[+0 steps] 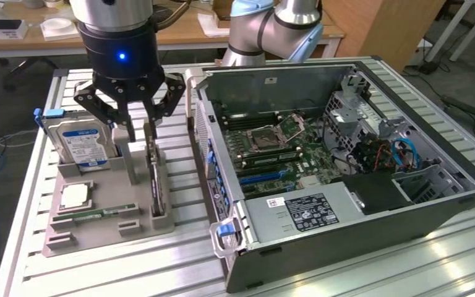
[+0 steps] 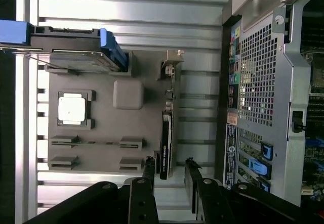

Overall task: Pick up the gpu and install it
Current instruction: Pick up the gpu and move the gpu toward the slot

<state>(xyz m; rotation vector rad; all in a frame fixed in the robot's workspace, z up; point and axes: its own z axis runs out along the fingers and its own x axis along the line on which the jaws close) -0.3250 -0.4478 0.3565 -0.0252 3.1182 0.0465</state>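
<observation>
The gpu (image 1: 156,185) (image 2: 166,133) is a thin dark card standing on its edge in a slot of the grey holder tray (image 1: 97,229) (image 2: 101,128), with its pale metal bracket at the far end. My gripper (image 1: 136,133) (image 2: 169,169) hangs just above the card's far part, open. One black finger is on each side of the card's line, and neither touches it. Nothing is held.
The tray also holds an upright silver hard drive (image 1: 77,142) (image 2: 71,57) with a blue label, a square processor (image 1: 74,196) (image 2: 71,107) and a green memory strip (image 1: 97,213). The open computer case (image 1: 336,154) (image 2: 263,82) lies at the exterior view's right, its motherboard exposed.
</observation>
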